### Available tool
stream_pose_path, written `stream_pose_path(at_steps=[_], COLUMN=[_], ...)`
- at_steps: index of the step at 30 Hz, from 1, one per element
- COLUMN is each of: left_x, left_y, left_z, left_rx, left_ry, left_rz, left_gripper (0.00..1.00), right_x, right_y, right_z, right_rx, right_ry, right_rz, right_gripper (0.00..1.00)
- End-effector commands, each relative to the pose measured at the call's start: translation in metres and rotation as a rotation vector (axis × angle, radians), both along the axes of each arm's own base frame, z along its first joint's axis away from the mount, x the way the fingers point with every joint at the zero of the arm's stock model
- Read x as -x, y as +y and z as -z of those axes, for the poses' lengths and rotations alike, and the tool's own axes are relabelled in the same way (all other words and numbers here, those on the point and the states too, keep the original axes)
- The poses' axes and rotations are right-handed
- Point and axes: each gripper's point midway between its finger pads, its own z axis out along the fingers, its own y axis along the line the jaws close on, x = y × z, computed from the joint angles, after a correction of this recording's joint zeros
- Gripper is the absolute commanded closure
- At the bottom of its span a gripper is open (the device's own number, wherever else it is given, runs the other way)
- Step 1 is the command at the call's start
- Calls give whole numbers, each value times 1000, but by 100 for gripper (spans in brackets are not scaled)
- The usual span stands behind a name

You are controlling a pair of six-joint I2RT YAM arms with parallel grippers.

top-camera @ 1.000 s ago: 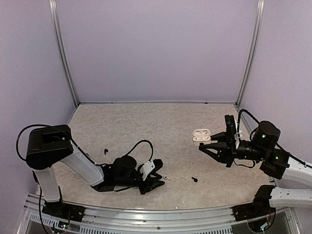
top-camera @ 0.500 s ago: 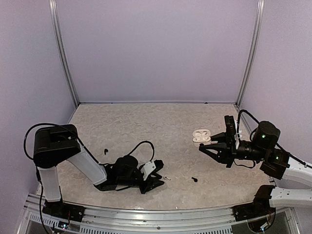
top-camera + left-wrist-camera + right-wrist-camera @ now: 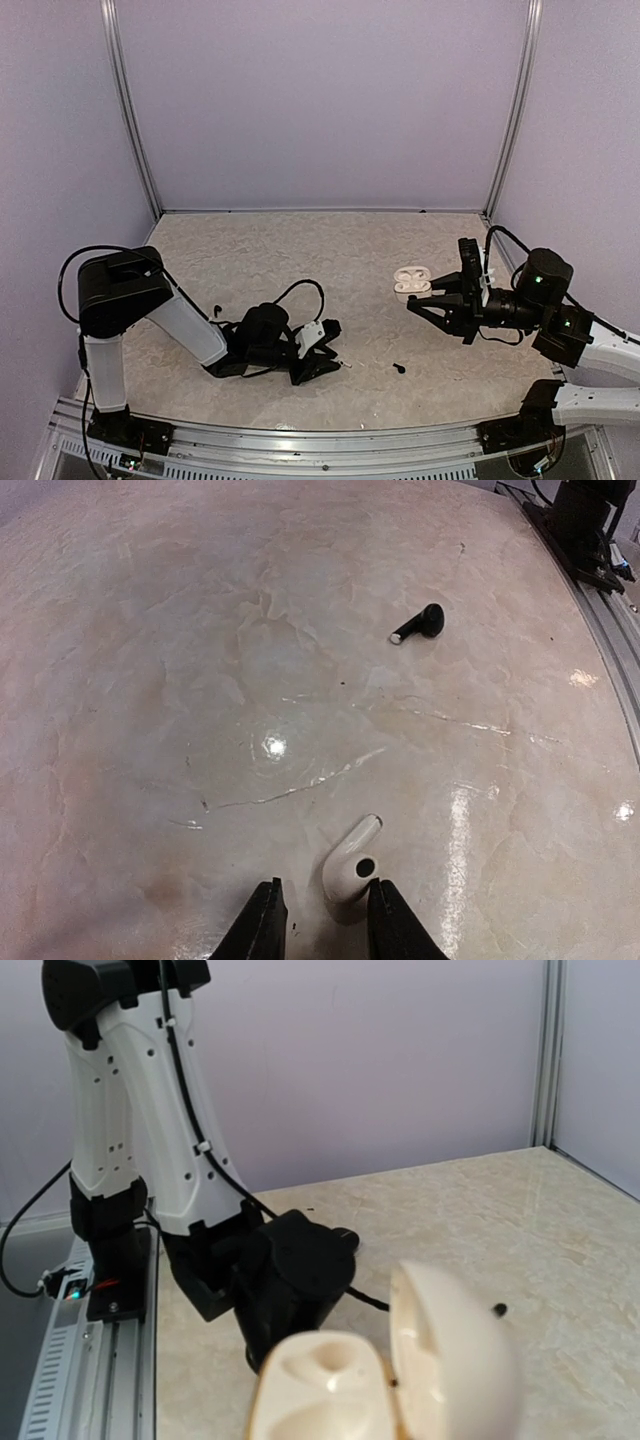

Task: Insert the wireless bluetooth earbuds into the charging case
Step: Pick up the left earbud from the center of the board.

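Now, w/ left gripper (image 3: 323,900) jaws barely apart, empty, straddling small white plastic earbud (image 3: 348,872), centre it, then pinch gently.

Beige marbled table (image 3: 300,250) between lilac walls (image 3: 320,100).

So the table (image 3: 330,250) was a glossy beige marble-look top with some fine scratches and light glare on it, plus a metal rail (image 3: 330,432) along the near edge. Lying right on it were a white earbud (image 3: 350,865) near the middle front, a black earbud (image 3: 420,623) on its side off to the right of that and clearly apart from it, and a second black earbud (image 3: 215,308) way over on the left. The open white charging case (image 3: 410,279) was over on the right, but it was held in my right gripper, not touching the tabletop.
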Motion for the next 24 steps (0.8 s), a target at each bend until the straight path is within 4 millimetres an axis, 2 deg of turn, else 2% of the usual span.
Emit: stream_pose_path(at_steps=[1,9,16,24], left_x=[6,9,11,5], left_y=[3,0,-4,-2], left_z=[26,32,39,38], left_rx=[-96,-125,-156,-170], left_ry=[35,40,33,24], left_rz=[64,100,90,60], left_gripper=[69,73,69,80], right_x=[-4,-3,-3,-3], right_y=[-3,-3,-3,-4], right_z=[-9,-9,-9,-10], right_rx=[-8,-9,-8,-8], right_ry=[-21,-23,-24,-26], right_rz=[16,16,14,17], right_gripper=[100,100,100,100])
